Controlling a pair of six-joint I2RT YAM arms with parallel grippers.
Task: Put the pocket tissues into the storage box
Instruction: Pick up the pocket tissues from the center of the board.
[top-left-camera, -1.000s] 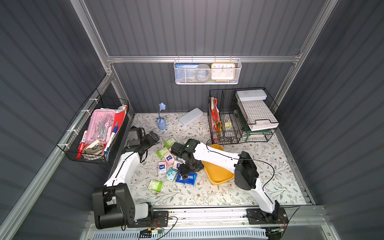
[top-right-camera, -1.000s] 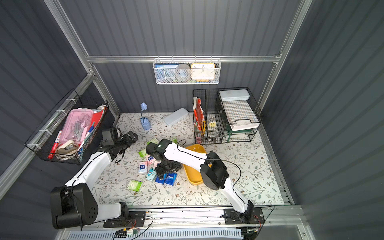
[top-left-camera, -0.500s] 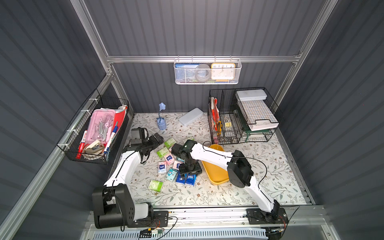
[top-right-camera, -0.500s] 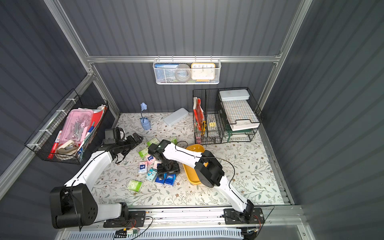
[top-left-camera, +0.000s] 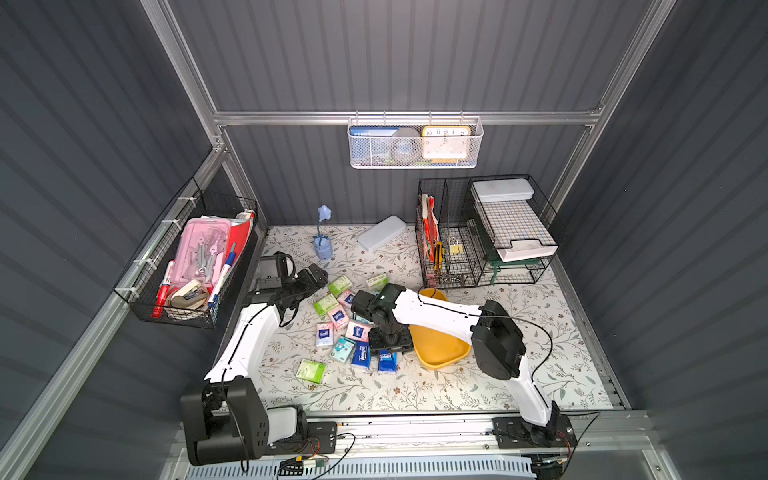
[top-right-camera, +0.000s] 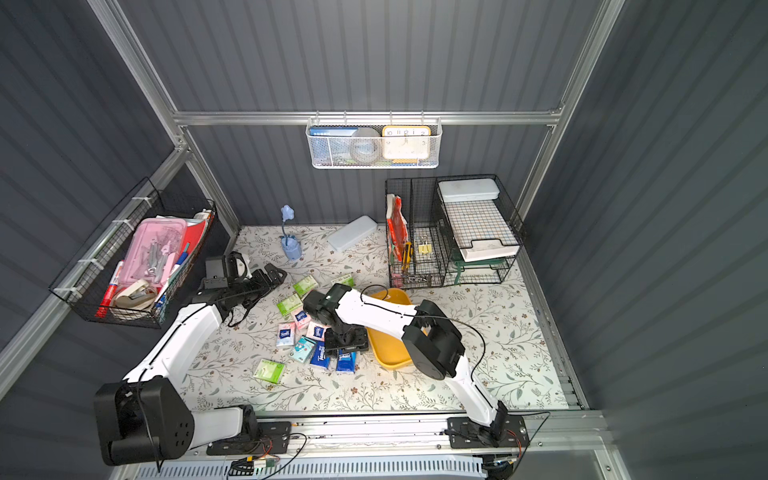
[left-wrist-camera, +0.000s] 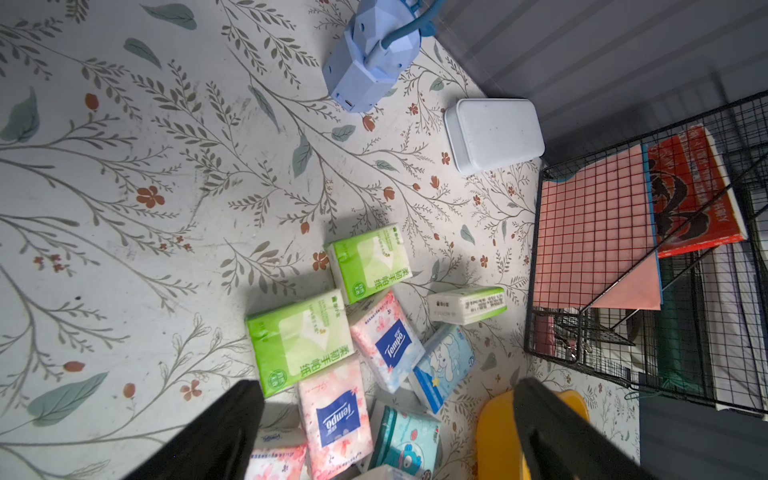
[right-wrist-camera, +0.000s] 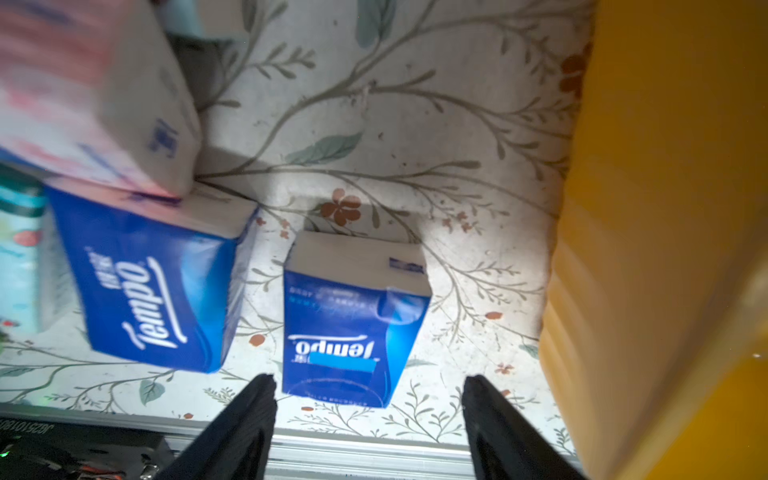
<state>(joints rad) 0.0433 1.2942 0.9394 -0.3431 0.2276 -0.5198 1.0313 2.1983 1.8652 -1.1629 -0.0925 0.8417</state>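
Light green plastic wraps the lone packet (top-left-camera: 311, 370) nearest the front rail, lying flat on the floral table cover (top-left-camera: 415, 395). Just beyond it lie two dark blue Tempo packets (right-wrist-camera: 153, 282), side by side but apart. The right gripper (right-wrist-camera: 368, 386) points down over the one closer to the storage box (top-left-camera: 436, 347). Its fingers (right-wrist-camera: 257, 407) are spread wider than that packet (right-wrist-camera: 349, 320), one at either side of its near end, with a clear gap on the box side. The yellow storage box sits just beside this packet, and all the pocket tissues (top-left-camera: 338, 316) in view lie on the cover outside it. Farther back the cluster goes on with a teal packet (left-wrist-camera: 405, 440), pink Tempo packets (left-wrist-camera: 334, 415), a pale blue cartoon packet (left-wrist-camera: 442, 365) and green packets (left-wrist-camera: 299, 336). The left gripper (left-wrist-camera: 386, 382) hangs over the far end of this cluster, fingers (left-wrist-camera: 232, 415) wide apart and gripping nothing. Near the back wall stand a pale blue flower stand (top-left-camera: 323, 249), a grey-white pencil case (top-left-camera: 382, 232) and black wire baskets (top-left-camera: 486, 232). A white mesh basket (top-left-camera: 415, 143) hangs on the wall above.
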